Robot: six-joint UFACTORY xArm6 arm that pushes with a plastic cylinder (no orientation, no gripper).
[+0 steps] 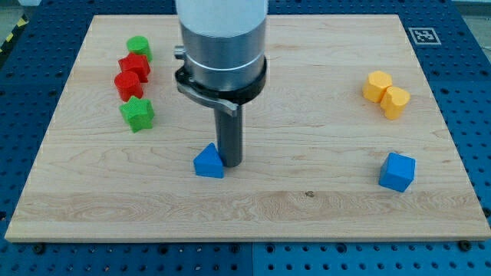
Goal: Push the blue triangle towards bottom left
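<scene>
A: Where is the blue triangle?

B: A little left of centre in the lower half of the frame, lying flat on the wooden worktop.

A: And my tip?

B: Just beside the triangle's right edge, touching it or very nearly so; I cannot tell which. The dark rod rises straight up from there into the grey cylinder at the top of the frame.

A: What about jaws?

B: This arm has no jaws to open or close. It ends in the plain rod, and the rod holds nothing.

A: What else is on the board?

B: In the upper left sits a close cluster: a green cylinder at the top, a red star and a red cylinder below it, then a green star. At the right, two yellow blocks touch each other. Below them, in the lower right, a blue cube stands alone, well apart from the triangle.
</scene>
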